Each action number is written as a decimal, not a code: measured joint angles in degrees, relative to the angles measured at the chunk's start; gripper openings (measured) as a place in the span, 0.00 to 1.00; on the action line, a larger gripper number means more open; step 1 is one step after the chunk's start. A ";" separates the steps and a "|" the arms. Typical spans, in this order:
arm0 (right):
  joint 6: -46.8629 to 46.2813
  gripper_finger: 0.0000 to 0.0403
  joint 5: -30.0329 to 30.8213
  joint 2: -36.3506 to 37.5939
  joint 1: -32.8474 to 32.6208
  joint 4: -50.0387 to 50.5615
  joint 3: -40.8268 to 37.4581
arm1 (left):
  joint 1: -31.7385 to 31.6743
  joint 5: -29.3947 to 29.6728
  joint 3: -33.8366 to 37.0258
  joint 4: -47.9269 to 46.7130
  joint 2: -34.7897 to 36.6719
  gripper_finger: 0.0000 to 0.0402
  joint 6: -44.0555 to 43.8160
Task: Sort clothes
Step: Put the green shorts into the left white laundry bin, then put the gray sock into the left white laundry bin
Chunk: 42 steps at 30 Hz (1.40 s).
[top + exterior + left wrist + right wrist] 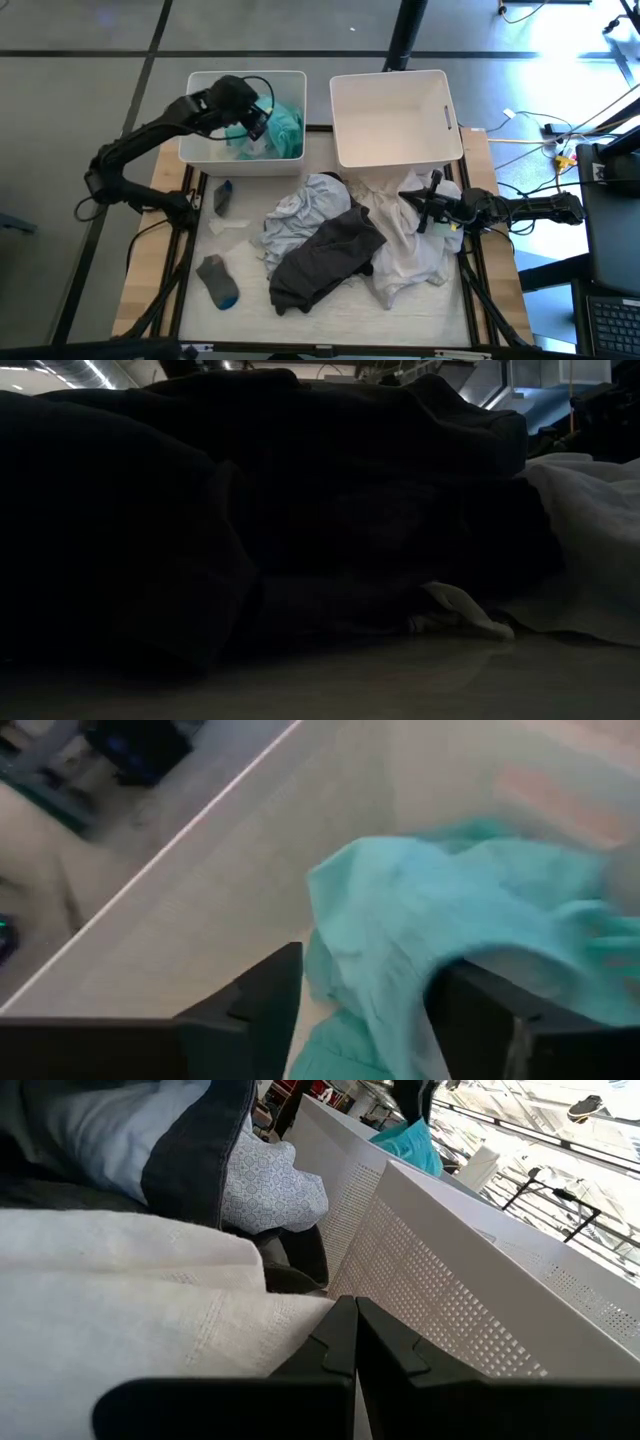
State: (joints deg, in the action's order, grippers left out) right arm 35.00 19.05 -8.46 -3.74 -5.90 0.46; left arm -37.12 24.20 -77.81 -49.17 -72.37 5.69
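A teal garment (285, 125) lies in the left white bin (295, 78), seen close in the left wrist view (430, 920). My left gripper (258, 120) hangs over that bin, open, with a teal fold between its fingers. On the table lies a heap of clothes: a dark grey piece (325, 255) on top, a light grey one (300, 210) and a white one (410, 250). A grey sock (218, 280) lies at the near left. My right gripper (428, 212) lies level and shut over the white garment (120, 1280) at the heap's right side. My left gripper's open fingers stand on either side of a fold of the teal garment (370, 1010), coming from above and slanting down into the bin. The cloth drapes over one finger (490, 1010). The rest of the garment spreads out in the bin. My right gripper's shut fingers (340, 1350) lie just above the white garment; whether they touch it, I cannot tell.
The right white bin (345, 150) stands at the back beside the left one. A small grey-blue piece (222, 197) and a white scrap (225, 228) lie on the table's left part. Dark cloth (250, 510) fills the low view.
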 joint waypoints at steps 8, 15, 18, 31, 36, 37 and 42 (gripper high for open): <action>-0.65 0.02 0.00 -0.01 -0.01 0.01 -0.01 | 1.36 -22.37 -4.80 -7.45 1.98 0.51 -6.79; -2.19 0.02 -0.59 -0.01 0.01 0.05 -0.01 | 11.76 -33.64 -4.41 -7.69 2.13 0.51 -11.78; -2.19 0.02 -0.61 -0.01 0.01 0.05 -0.01 | 17.84 -31.61 -3.18 -8.10 2.07 0.50 -18.17; -2.21 0.02 -0.68 -0.03 0.01 1.91 0.00 | 42.38 -10.92 -2.27 -30.41 2.02 0.50 -61.77; -2.21 0.02 -0.68 -0.03 0.00 1.95 0.00 | 50.28 -3.94 -2.20 -39.06 1.64 0.50 -76.85; -2.21 0.02 -0.68 -0.03 0.01 1.95 -0.01 | 51.58 -2.50 -1.84 -40.06 1.58 0.50 -79.35; -2.19 0.02 -0.69 -0.03 -0.01 1.91 -0.01 | 54.89 -1.63 4.77 -40.07 1.67 0.50 -88.27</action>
State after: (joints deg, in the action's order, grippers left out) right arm 32.82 18.35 -8.49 -3.75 -3.99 0.45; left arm 17.76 22.57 -73.04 -89.24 -70.70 -82.58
